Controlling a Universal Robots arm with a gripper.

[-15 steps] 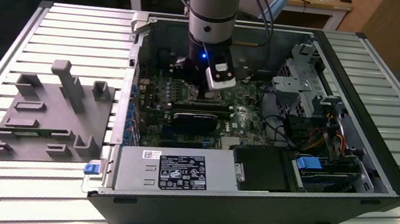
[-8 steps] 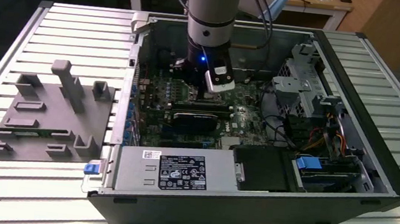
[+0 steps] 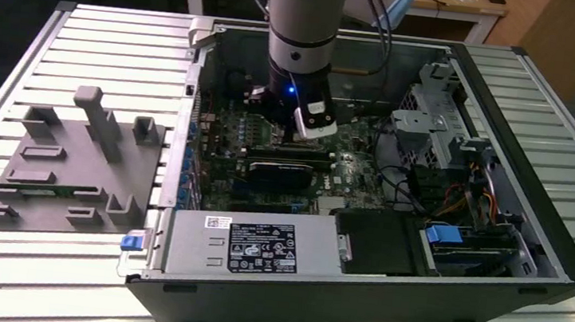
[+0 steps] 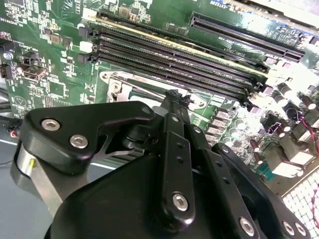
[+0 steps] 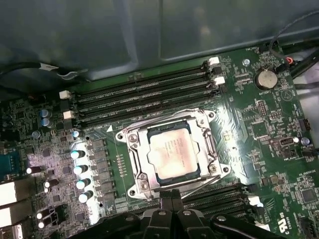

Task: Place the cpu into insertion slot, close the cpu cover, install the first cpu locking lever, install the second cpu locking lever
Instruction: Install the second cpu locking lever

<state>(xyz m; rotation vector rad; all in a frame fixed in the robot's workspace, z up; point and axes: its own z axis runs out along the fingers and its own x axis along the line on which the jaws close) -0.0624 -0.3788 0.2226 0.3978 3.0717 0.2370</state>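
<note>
Cpu (image 5: 171,151) seated in insertion slot (image 5: 133,149), cpu cover (image 5: 211,145) down, end effector (image 5: 171,195) fingers together at slot edge.

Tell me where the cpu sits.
In the first wrist view the cpu lies in the insertion slot, framed by the cpu cover, beside the memory slots.

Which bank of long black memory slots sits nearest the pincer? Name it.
The bank beside the pincer, on the silver-framed square socket's near side; the other bank lies beyond it.
</note>
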